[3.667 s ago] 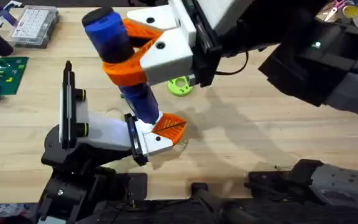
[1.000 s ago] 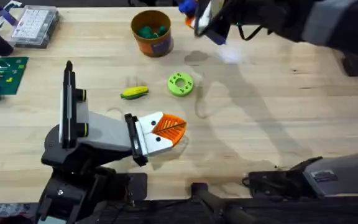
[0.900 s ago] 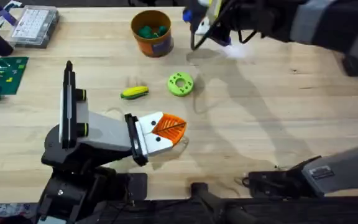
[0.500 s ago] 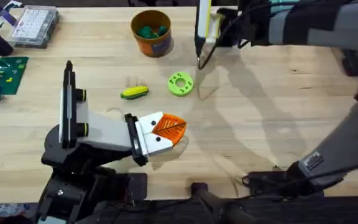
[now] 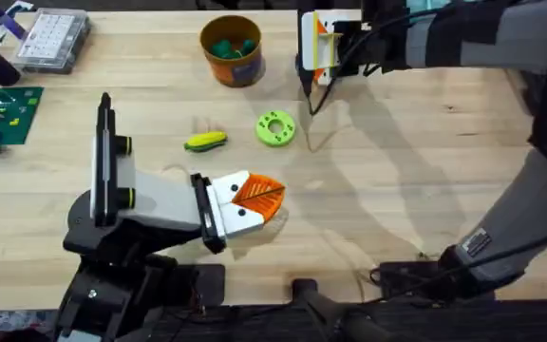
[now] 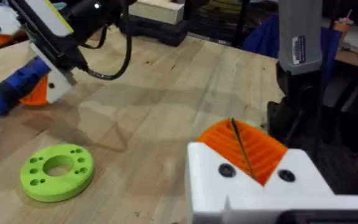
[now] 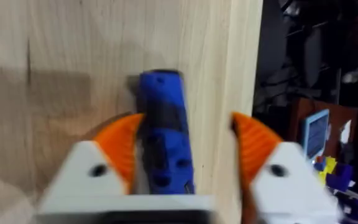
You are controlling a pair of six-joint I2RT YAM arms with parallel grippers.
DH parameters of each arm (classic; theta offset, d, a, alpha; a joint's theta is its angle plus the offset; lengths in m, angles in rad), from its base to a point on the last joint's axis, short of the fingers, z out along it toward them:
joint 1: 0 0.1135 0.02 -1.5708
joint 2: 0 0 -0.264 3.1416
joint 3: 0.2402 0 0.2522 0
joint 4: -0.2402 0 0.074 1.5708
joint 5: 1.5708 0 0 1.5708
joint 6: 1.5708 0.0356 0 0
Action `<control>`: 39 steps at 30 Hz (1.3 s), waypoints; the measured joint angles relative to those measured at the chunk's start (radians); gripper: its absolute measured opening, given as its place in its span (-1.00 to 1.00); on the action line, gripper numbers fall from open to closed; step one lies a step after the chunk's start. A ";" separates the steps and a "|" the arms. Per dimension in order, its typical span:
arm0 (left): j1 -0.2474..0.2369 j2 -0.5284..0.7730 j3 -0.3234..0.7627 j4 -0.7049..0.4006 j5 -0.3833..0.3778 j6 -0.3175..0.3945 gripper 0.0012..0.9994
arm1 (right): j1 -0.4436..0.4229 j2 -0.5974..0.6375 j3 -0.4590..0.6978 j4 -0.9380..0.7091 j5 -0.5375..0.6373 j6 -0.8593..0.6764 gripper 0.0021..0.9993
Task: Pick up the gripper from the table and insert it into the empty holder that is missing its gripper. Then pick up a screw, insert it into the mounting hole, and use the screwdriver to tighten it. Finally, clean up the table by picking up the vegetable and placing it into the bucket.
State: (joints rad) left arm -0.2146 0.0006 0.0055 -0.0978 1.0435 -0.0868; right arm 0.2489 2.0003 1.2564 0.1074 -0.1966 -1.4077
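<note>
My right pincer (image 7: 174, 163) stands released around the screwdriver (image 7: 162, 134), which lies on the surface (image 5: 416, 161) at its far edge. I should lift straight clear, then fetch the vegetable (image 5: 205, 142). Left pincer's state: closed, empty.

The vegetable (image 5: 205, 142) lies between the holder (image 5: 150, 204) and the bucket (image 5: 232, 49), beside a lime-green ring (image 5: 275, 128).

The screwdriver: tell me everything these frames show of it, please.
The screwdriver is a fat blue cylinder with a darker band, plastic by its look. It lies flat on the wooden table at the far edge. The right pincer is over it, one orange pad against its side, the other standing off. In the left wrist view its blue end lies on the wood. Its bit cannot be made out.
</note>
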 joint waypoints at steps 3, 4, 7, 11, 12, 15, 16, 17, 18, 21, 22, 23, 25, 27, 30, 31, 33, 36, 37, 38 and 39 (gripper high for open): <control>0.000 0.000 0.000 0.000 0.000 0.000 -0.97 | -0.001 0.000 0.002 0.005 0.001 -0.002 0.96; 0.000 0.000 0.000 0.000 0.000 0.000 -0.97 | -0.001 0.000 0.004 0.005 0.001 -0.002 0.98; 0.000 0.000 0.000 0.000 0.000 0.000 -0.97 | -0.003 0.000 0.005 0.003 0.000 -0.002 0.99; 0.000 0.000 0.000 0.000 0.000 0.000 -0.97 | -0.009 0.000 0.005 0.006 0.001 -0.002 0.99; 0.000 0.000 0.000 0.000 0.000 0.000 -0.97 | -0.010 0.000 0.005 0.005 0.001 -0.002 0.99; 0.000 0.000 0.000 0.000 0.000 0.000 -0.97 | -0.012 0.000 0.005 0.007 0.001 -0.002 0.99; 0.000 0.000 0.000 0.000 0.000 0.000 -0.97 | -0.012 0.000 0.005 0.009 0.001 -0.002 0.99; 0.000 0.000 0.000 0.000 0.000 0.000 -0.97 | -0.012 0.000 0.005 0.011 0.001 -0.002 0.99; 0.000 0.000 0.000 0.000 0.000 0.000 -0.97 | -0.012 0.000 0.005 0.012 0.001 -0.002 0.99; 0.000 0.000 0.000 0.000 0.000 0.002 -0.54 | -0.012 0.000 0.005 0.012 0.001 -0.002 0.99; 0.000 0.000 0.000 0.000 0.000 0.002 -0.25 | -0.012 0.000 0.005 0.012 0.001 -0.002 0.99; 0.000 0.000 0.000 0.000 0.000 0.002 0.08 | -0.012 0.000 0.005 0.012 0.001 -0.002 0.99; 0.000 0.000 0.000 0.000 0.000 0.001 0.68 | -0.012 0.000 0.005 0.012 0.001 -0.002 0.99; 0.000 0.000 0.000 0.000 0.000 0.000 0.95 | -0.012 0.000 0.005 0.012 0.001 -0.002 0.99; 0.000 0.000 0.000 0.000 0.000 0.000 0.97 | -0.012 0.000 0.005 0.011 0.001 -0.002 0.99; 0.000 0.000 0.000 0.000 0.000 0.000 0.97 | -0.013 0.000 0.006 -0.003 0.001 -0.002 0.99; 0.000 0.000 0.000 0.000 0.000 0.000 0.98 | -0.014 0.000 0.007 -0.032 0.001 -0.002 0.99; 0.000 0.000 0.000 0.000 0.000 0.000 0.97 | -0.016 0.000 0.010 -0.082 0.000 -0.002 0.99; 0.000 0.000 0.000 0.000 0.000 0.000 0.97 | -0.017 0.000 0.013 -0.089 0.000 -0.002 0.99; 0.000 0.000 0.000 0.000 0.000 0.000 0.97 | -0.017 0.000 0.015 -0.092 0.000 -0.002 0.99; 0.000 0.000 0.000 0.000 0.000 0.000 0.97 | -0.017 0.000 0.016 -0.094 0.000 -0.002 0.98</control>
State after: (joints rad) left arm -0.2146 0.0006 0.0055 -0.0978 1.0432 -0.0868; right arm 0.2321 1.9999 1.2719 0.0134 -0.1969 -1.4097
